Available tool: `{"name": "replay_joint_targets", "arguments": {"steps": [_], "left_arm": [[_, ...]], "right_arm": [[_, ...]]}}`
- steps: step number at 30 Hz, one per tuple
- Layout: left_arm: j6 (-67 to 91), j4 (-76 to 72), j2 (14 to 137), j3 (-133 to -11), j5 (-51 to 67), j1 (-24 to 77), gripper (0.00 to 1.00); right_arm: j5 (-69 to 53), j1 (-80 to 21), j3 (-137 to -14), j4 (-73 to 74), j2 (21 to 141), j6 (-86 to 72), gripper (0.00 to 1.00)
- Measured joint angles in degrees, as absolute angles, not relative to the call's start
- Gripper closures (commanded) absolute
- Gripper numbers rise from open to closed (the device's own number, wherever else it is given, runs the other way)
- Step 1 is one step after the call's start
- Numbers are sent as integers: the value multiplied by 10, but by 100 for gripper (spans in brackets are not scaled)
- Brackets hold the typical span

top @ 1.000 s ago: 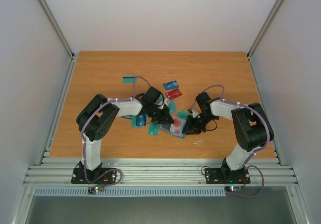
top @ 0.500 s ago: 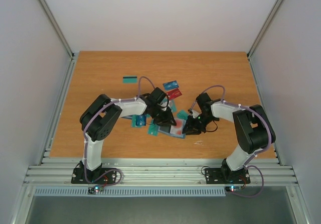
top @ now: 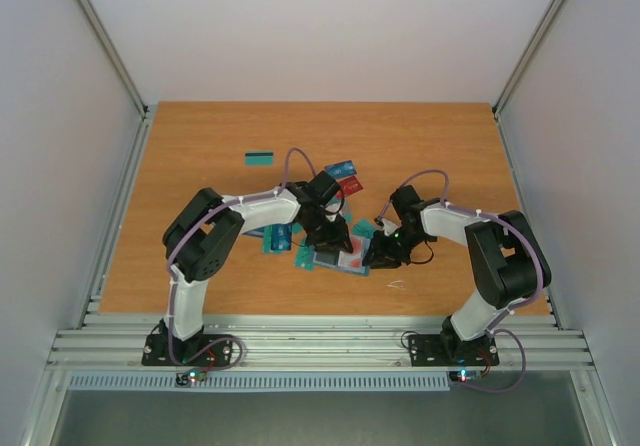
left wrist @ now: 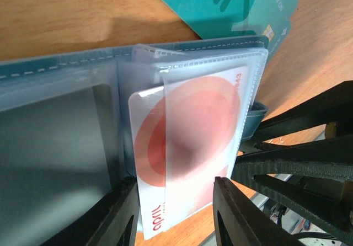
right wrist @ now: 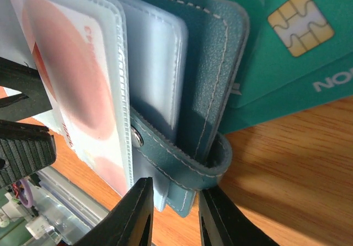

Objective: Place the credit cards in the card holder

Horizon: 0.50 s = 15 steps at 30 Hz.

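The card holder (top: 338,260) lies open on the table, its clear sleeves up; it also shows in the left wrist view (left wrist: 55,146) and the right wrist view (right wrist: 209,64). A red-and-white credit card (left wrist: 187,130) sits partly inside a clear sleeve, its near end sticking out. My left gripper (left wrist: 174,218) is opening around that end, one finger at each long edge. My right gripper (right wrist: 174,215) is shut on the holder's strap edge, opposite the left gripper (top: 335,241). Teal cards (right wrist: 292,47) lie under the holder's far side.
Loose cards lie around the holder: a teal one with a dark stripe (top: 260,157) at the back left, a blue one (top: 340,168), a red one (top: 347,186), and teal and blue ones (top: 280,238) to the left. The right gripper (top: 372,256) sits close beside the left one.
My left arm has moved only slightly and its wrist has stayed over the holder with the red card. The right arm has held still on the holder.
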<state>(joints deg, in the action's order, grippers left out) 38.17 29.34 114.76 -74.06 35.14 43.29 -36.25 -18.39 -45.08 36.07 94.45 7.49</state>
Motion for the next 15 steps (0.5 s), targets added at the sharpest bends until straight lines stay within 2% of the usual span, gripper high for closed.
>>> {"name": "replay_joint_targets", "arguments": {"steps": [5,11,15], "left_arm": [[364,340,1155,-766,339,441,53],[334,409,1155,-802,316,450,39],[307,440,1143,-813,291,450,38]], "right_arm": [[-362,-184,-450,360,944,74,74],[-362,-185,-449,359,943,73,72],[-362,-185,-449,359,942,73,71]]}}
